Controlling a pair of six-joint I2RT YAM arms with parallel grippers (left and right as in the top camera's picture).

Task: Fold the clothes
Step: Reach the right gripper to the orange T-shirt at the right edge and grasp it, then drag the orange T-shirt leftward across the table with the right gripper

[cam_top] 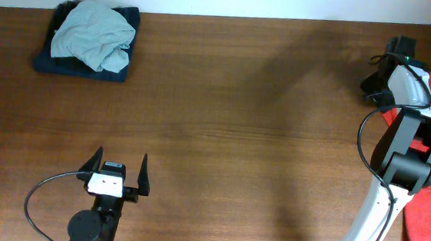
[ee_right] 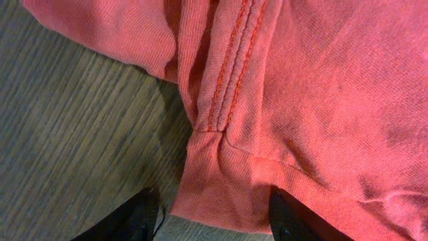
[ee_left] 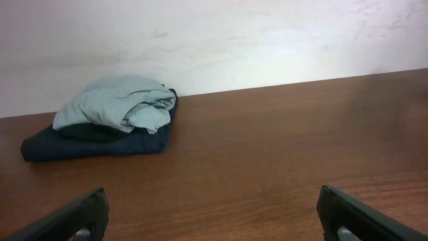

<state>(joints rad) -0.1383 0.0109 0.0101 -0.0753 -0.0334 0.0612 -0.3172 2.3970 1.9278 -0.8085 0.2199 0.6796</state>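
Overhead top-down; left wrist low, facing wall [ee_left: 214, 40]; right wrist against shirt [ee_right: 321, 100].

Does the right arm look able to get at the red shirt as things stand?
Probably yes. The right gripper is down at the red shirt, jaws apart on either side of a seamed fold, with nothing else in the way.
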